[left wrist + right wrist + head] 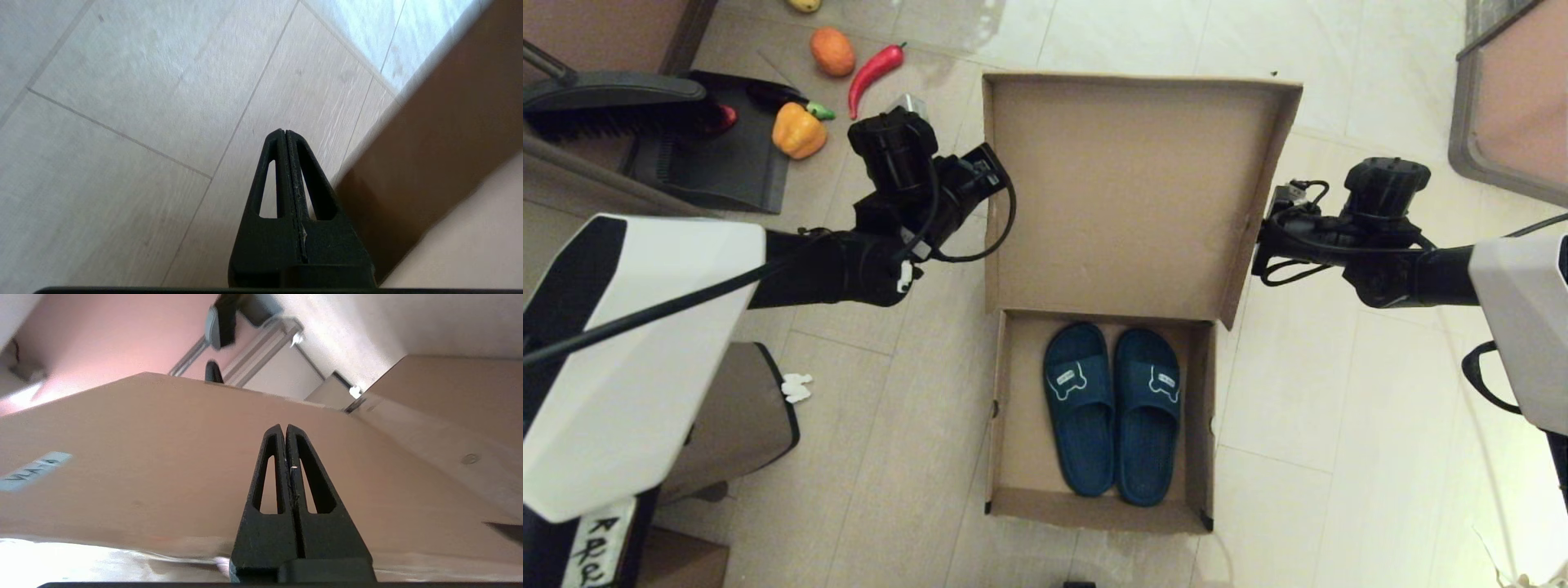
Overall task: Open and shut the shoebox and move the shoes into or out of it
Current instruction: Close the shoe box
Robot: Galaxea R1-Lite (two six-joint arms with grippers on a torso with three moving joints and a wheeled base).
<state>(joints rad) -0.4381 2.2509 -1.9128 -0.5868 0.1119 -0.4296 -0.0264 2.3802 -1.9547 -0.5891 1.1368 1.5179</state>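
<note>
The brown cardboard shoebox (1015,408) stands open on the tiled floor, its lid (1111,196) raised upright at the back. Both teal-blue shoes (1080,408) lie side by side in the base, toes towards the lid, white bear outlines on the straps. My left wrist (907,188) hovers just outside the lid's left edge; the left gripper (284,132) is shut and empty above the floor, with cardboard (449,143) beside it. My right wrist (1339,237) sits at the lid's right edge. The right gripper (284,426) is shut and empty, facing the lid's outer face and its label (34,471).
Toy vegetables lie far left: an orange (832,51), a red chilli (874,69) and a yellow pepper (799,131) beside a black dustpan (719,155) and brush (613,94). A brown bin (735,416) stands near left. Furniture (1515,98) fills the far right corner.
</note>
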